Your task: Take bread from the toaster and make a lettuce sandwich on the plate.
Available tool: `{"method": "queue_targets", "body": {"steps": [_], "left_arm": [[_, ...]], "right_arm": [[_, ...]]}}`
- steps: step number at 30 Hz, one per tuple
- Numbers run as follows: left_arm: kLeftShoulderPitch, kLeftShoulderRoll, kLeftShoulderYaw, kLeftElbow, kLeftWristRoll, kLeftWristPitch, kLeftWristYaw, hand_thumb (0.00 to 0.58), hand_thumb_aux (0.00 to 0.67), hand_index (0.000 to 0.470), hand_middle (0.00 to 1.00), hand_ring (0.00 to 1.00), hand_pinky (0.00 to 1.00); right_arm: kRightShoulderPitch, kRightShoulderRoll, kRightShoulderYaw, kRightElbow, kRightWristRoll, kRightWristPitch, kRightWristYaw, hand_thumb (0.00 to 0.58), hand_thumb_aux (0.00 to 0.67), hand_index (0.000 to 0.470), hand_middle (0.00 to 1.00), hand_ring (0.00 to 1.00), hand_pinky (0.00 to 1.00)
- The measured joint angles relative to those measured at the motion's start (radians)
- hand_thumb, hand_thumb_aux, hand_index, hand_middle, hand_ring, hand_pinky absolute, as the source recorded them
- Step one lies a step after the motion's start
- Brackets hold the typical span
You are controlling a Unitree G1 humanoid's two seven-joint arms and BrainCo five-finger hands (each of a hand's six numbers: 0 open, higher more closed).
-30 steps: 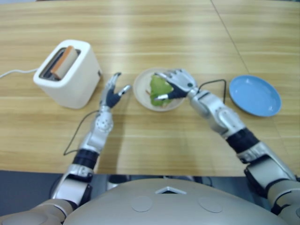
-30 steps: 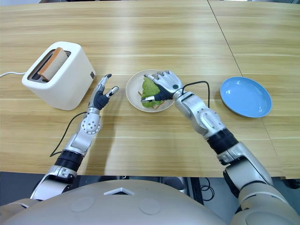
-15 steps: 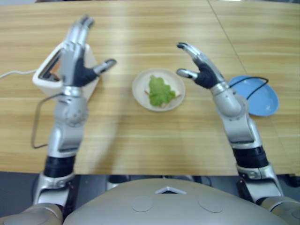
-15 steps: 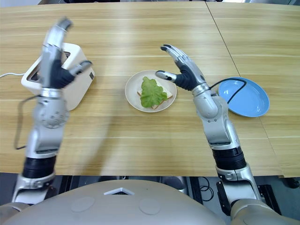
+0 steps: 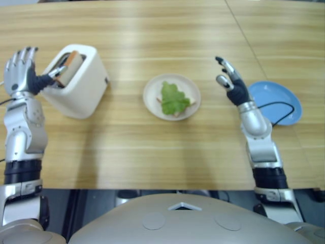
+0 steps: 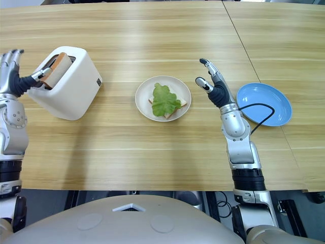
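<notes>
A white toaster stands at the left with a slice of bread sticking out of its slot. My left hand is raised just left of the toaster, fingers spread upward and thumb pointing at the slot beside the bread. In the middle, a cream plate holds a bread slice with a green lettuce leaf on top. My right hand is held up open to the right of that plate, holding nothing.
A blue plate lies at the right, with a black cable from my right arm looping over its near edge. The toaster's white cord runs off to the left. A seam in the table runs past the blue plate.
My right hand let go of the lettuce on the plate, lifted and drew back to the right. My left hand rose higher, then swung over to the toaster's left side.
</notes>
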Motion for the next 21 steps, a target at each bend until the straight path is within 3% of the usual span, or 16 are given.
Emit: {"method": "queue_targets", "body": {"steps": [3,4,5,6,7,8,9,16,17,21], "left_arm": [[-0.017,0.000,-0.035,0.053,-0.019,0.003,-0.006,0.000,0.000,0.000,0.00,0.00,0.00],[-0.020,0.000,-0.045,0.067,-0.024,0.003,-0.006,0.092,0.055,0.038,0.00,0.00,0.00],[-0.023,0.000,-0.052,0.078,-0.029,0.004,-0.006,0.248,0.163,0.112,0.00,0.00,0.00],[-0.029,0.000,-0.061,0.092,-0.036,0.004,-0.006,0.248,0.163,0.112,0.00,0.00,0.00],[-0.032,0.000,-0.065,0.101,-0.042,0.004,-0.006,0.496,0.415,0.285,0.00,0.00,0.00],[-0.036,0.000,-0.068,0.103,-0.054,0.002,-0.004,0.496,0.415,0.285,0.00,0.00,0.00],[-0.040,0.000,-0.073,0.103,-0.057,0.001,-0.001,0.580,0.670,0.460,0.00,0.00,0.00],[-0.043,0.009,-0.097,0.099,-0.059,0.000,0.025,0.580,0.670,0.460,0.00,0.00,0.00],[-0.042,0.011,-0.097,0.099,-0.060,-0.001,0.030,0.580,0.670,0.460,1.00,1.00,1.00],[-0.029,0.011,-0.096,0.076,-0.060,-0.015,0.081,0.580,0.670,0.460,1.00,1.00,1.00]], "right_arm": [[0.001,0.000,0.000,0.000,0.003,-0.005,-0.005,0.000,0.000,0.000,0.00,0.00,0.00],[0.001,0.000,0.000,0.000,0.003,-0.005,-0.006,0.000,0.000,0.000,0.00,0.00,0.00],[0.001,-0.001,0.000,0.000,0.003,-0.006,-0.007,0.000,0.000,0.000,0.00,0.00,0.00],[0.002,-0.002,0.000,0.000,0.003,-0.006,-0.008,0.000,0.000,0.000,0.00,0.00,0.00],[0.002,-0.002,0.000,0.000,0.003,-0.006,-0.009,0.000,0.000,0.000,0.00,0.00,0.00],[0.003,-0.005,0.000,0.000,0.002,-0.006,-0.009,0.000,0.000,0.000,0.00,0.00,0.00],[0.002,-0.007,0.000,0.000,0.001,-0.006,-0.010,0.000,0.000,0.000,0.00,0.00,0.00],[0.007,-0.010,0.000,0.000,-0.004,-0.006,-0.011,0.000,0.000,0.000,0.00,0.00,0.00],[0.007,-0.011,0.000,0.000,-0.005,-0.006,-0.011,0.000,0.000,0.000,0.00,0.00,0.00],[0.008,-0.013,0.000,0.000,-0.018,-0.006,-0.014,0.000,0.000,0.000,0.00,0.00,0.00]]}}
